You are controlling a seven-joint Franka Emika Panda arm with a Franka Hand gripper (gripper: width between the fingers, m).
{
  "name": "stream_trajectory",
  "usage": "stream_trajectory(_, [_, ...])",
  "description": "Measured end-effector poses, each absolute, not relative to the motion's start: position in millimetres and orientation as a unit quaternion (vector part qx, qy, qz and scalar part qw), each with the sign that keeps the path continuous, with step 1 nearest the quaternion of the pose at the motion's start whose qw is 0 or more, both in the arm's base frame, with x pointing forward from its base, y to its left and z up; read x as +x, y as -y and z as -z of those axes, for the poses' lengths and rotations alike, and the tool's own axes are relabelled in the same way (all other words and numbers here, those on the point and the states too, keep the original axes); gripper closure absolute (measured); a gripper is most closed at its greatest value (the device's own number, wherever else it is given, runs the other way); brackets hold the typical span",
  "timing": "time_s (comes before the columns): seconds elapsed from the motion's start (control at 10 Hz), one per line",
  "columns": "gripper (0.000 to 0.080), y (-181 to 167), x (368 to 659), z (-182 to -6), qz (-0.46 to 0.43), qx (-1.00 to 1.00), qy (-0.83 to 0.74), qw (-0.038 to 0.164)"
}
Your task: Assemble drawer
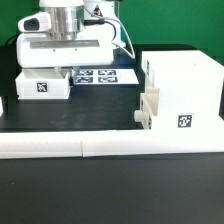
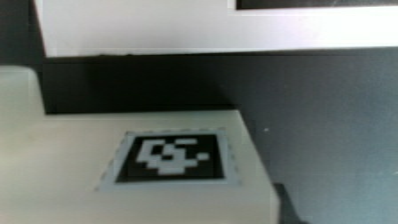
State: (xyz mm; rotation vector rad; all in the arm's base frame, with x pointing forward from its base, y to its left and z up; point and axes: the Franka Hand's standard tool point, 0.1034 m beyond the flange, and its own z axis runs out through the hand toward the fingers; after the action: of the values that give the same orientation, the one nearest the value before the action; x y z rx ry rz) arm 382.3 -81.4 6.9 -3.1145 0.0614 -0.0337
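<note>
Exterior view, gripper (image 1: 62, 62) closed on tagged part (image 1: 44, 86), drawer box (image 1: 185, 85) nearby

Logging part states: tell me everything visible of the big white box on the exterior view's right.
The big white box is a matte, plastic-looking block with a flat top. A black-and-white marker tag sits low on its near face. Small stepped pieces jut from its side toward the exterior view's left. It stands upright on the black table, its base seemingly against the white front rail. Nothing rests on it.
</note>
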Motion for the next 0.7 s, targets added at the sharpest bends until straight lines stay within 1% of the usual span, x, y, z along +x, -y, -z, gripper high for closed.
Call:
stream_trajectory(0.1, [0.0758,68,390,-16.2,0.001,-1.000,-0.016,0.022])
stream_trajectory(0.2, [0.0758,53,404,-31.4,0.004,-1.000,-0.002,0.027])
stream_trajectory(0.3, [0.0758,45,412,-39.1,0.001,-1.000,0.002,0.031])
stream_trajectory(0.4, [0.0758,32,428,-51.9,-0.009,-0.999,0.002,0.040])
stream_trajectory(0.5, [0.0758,22,452,-66.5,-0.004,-0.999,0.010,0.046])
stream_trajectory(0.6, [0.0758,16,466,-71.5,0.004,-0.999,0.016,0.048])
stream_trajectory(0.7, [0.0758,13,468,-70.6,0.004,-0.999,0.018,0.049])
